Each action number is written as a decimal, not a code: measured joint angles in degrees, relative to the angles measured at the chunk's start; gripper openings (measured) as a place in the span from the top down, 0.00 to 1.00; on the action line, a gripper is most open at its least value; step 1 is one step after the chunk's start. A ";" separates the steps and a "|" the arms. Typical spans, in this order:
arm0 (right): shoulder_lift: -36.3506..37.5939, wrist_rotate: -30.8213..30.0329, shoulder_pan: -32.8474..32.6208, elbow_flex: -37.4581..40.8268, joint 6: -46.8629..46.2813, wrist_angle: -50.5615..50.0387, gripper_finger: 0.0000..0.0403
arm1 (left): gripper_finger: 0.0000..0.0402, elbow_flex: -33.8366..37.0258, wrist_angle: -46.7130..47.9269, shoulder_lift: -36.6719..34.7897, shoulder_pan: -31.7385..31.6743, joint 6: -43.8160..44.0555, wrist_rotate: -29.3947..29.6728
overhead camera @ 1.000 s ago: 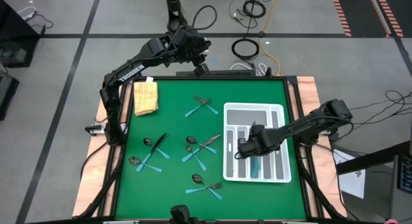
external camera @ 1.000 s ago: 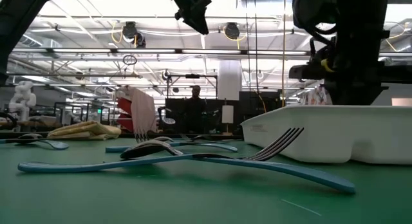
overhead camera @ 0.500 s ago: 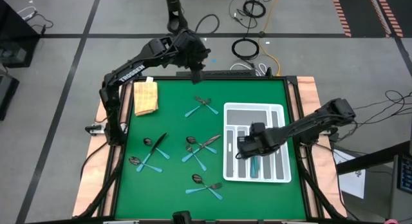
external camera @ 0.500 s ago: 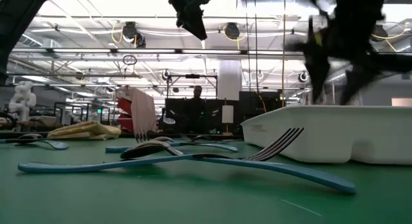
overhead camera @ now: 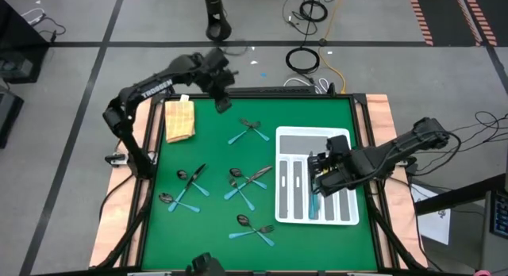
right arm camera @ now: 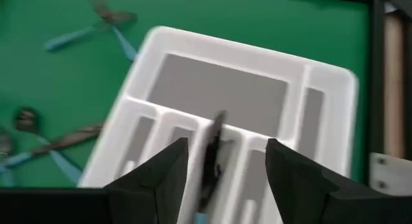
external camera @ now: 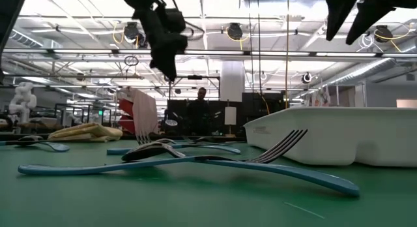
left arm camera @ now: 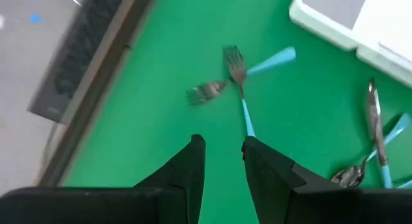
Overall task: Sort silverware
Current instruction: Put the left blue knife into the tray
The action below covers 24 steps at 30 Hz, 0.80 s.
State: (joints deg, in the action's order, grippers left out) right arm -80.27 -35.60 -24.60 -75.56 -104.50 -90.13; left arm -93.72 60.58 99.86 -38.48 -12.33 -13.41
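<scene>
Silverware with light blue handles lies in small crossed heaps on the green mat: two forks [overhead camera: 250, 132] [left arm camera: 237, 73] at the far middle, a heap [overhead camera: 246, 181] at the centre, one [overhead camera: 182, 189] at the left and one [overhead camera: 254, 228] near the front. Other pieces lie in the slots of the white tray [overhead camera: 343, 137], among them a blue-handled one [overhead camera: 315, 205] and a dark one [right arm camera: 212, 143]. My right gripper [overhead camera: 321, 177] [right arm camera: 226, 147] hangs open above the tray's slots, holding nothing. My left gripper [overhead camera: 222, 101] [left arm camera: 224, 150] hovers open above the mat's far edge, short of the two forks.
A folded yellow cloth [overhead camera: 179, 119] lies at the mat's far left corner. In the low view a fork [external camera: 280, 145] rests across other pieces just in front of the tray's wall [external camera: 339, 132]. Bare mat shows between the heaps and along the near edge.
My right gripper has opened over the tray, risen and drawn a little toward the table's right edge; a blue-handled piece stays in a slot. My left gripper has swung from beyond the far edge toward the table's left and come lower over the mat.
</scene>
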 joint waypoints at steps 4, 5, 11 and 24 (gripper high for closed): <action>-0.02 -0.12 -1.08 0.39 0.33 0.20 0.52 | 0.72 6.25 -7.74 0.22 3.11 3.65 -0.07; -0.02 -0.15 -1.46 0.39 0.34 0.14 0.52 | 0.72 7.68 -8.08 0.12 4.10 4.30 -0.04; -0.02 -0.33 -4.35 0.39 0.72 0.11 0.52 | 0.72 19.78 -6.32 -7.70 14.94 4.44 1.03; -0.02 -0.11 -8.97 0.39 1.89 0.13 0.52 | 0.72 41.95 -1.29 -34.98 39.34 63.29 26.13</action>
State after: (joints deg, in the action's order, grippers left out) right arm -80.29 -35.70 -33.57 -75.18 -102.62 -90.00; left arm -51.77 59.29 64.88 0.86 50.96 12.72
